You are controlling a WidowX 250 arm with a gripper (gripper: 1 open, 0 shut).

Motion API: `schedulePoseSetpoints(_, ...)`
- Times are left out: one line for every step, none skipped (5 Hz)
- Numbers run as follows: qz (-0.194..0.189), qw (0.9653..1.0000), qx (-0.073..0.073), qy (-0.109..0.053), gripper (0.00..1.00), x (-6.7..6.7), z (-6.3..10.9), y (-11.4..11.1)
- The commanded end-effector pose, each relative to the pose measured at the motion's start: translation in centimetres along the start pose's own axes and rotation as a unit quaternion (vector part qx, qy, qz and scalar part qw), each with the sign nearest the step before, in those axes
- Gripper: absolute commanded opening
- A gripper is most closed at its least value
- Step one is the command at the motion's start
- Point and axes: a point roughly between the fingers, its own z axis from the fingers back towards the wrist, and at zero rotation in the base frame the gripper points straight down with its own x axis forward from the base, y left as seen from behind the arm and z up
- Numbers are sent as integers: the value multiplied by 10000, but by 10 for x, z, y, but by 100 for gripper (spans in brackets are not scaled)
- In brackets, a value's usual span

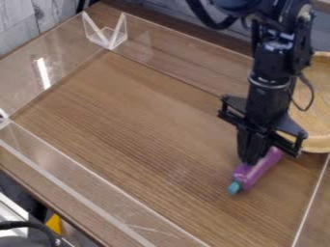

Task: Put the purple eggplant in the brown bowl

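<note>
The purple eggplant [257, 170] lies near the right front of the wooden table, its teal stem cap [236, 185] pointing toward the front. My gripper [257, 154] points straight down beside the eggplant's middle. Its fingers are closed together, and the eggplant still rests on the table. The brown bowl [318, 121] shows only as a tan rim at the right edge, just right of the gripper and partly hidden by the arm.
Clear acrylic walls [77, 169] fence the wooden table [129, 116] on the left, front and right. A small clear plastic stand [106, 32] sits at the back left corner. The arm's black body rises from the gripper to the top right.
</note>
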Motion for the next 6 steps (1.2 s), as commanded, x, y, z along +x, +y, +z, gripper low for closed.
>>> schedulePoseSetpoints(44,9990,-23,-447,0,11,43,0)
schedulePoseSetpoints(117,9986,23,-511,0,15,71,4)
schedulePoseSetpoints(185,9982,26,-577,0,18,100,12)
schedulePoseSetpoints(254,9984,-94,-493,100,10,90,10)
schedulePoseSetpoints(358,9982,-161,-460,100,5,79,6)
schedulePoseSetpoints(179,9989,-156,-407,100,-1,69,-3)
